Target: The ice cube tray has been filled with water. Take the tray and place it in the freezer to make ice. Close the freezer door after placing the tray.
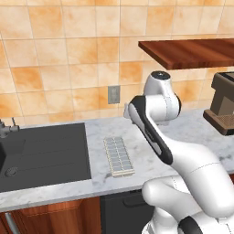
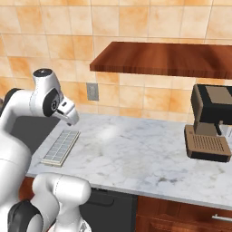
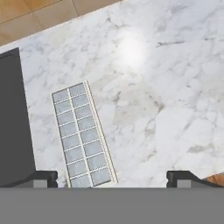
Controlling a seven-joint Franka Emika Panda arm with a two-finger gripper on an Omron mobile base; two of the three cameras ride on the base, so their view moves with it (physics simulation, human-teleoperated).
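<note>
Hovering wide open, empty — hand (image 3: 112, 177) above ice cube tray (image 3: 82, 135), tray left of centre.

Orange tiles (image 1: 68, 50) are covering the wall above a marble counter (image 2: 145, 154), with a wooden shelf (image 2: 167, 59) hanging overhead. A dark sink (image 1: 43, 155) is sitting at left, a coffee machine (image 2: 209, 122) at right, an outlet (image 1: 114, 94) between.
</note>
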